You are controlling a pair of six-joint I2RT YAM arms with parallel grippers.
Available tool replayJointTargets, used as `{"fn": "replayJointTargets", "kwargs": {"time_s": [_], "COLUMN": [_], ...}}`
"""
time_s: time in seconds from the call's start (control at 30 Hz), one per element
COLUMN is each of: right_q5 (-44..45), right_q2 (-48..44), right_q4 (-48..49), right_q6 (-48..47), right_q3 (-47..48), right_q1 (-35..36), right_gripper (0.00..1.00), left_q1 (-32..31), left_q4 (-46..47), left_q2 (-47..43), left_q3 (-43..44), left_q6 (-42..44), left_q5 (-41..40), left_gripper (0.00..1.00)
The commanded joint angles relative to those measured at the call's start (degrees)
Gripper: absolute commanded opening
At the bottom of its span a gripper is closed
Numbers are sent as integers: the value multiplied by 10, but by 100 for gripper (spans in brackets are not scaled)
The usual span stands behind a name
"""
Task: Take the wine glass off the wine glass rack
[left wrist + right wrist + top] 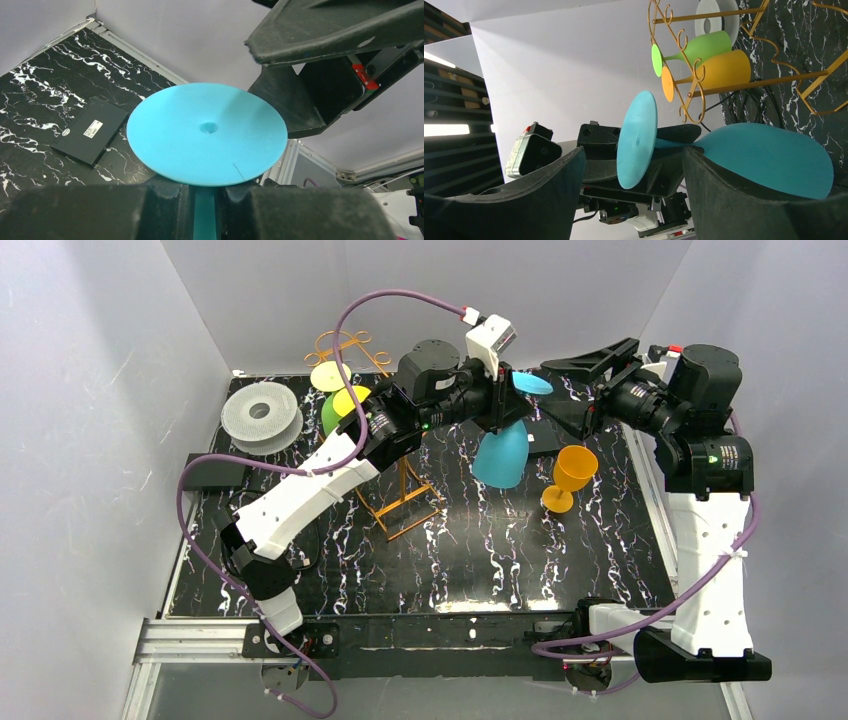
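Your left tool (pixel 497 400) is pressed together on the thin stem of the blue wine glass (pixel 500 455), just under its foot, and it carries the glass alone. The glass hangs in the air between the two arms, well clear of the wine glass rack (pixel 400 490) at the back left.

Your right tool (pixel 555 398) is spread. The right wrist view shows its jaws on either side of the foot disc with a gap on both sides, so they touch nothing.

The relation to mind is this: the foot faces the right tool edge-on, and the long axis runs from that foot down and toward you to the bowl, which dangles over the bench (pixel 480 550). The left arm is therefore the one placed to lower the glass, and the right needs only to back straight away.

The glass looks matte and opaque, likely plastic. It has a flat round foot with a small centre dimple and a smooth, rounded bowl. The rack is thin orange-gold wire with curled ends, and a green glass (pixel 340 408) hangs on it. An orange glass (pixel 575 468) stands close beside the blue bowl — watch that gap.
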Motion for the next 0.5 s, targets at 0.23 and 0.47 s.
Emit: {"fn": "replayJointTargets", "kwargs": {"time_s": [0.23,0.47], "right_q5": [33,67], "right_q2": [-15,-80], "right_q4": [-10,59], "right_q6": [-129,-163], "right_q3": [53,-29], "right_q1": [-17,-19], "right_gripper": [83,85], "left_q1": [-3,-1], "left_q4": [26,40], "left_q2": [-20,-12], "left_q3": [30,68], "left_q6": [-64,-115], "left_q5": [-154,-209], "left_gripper": [0,0]}}
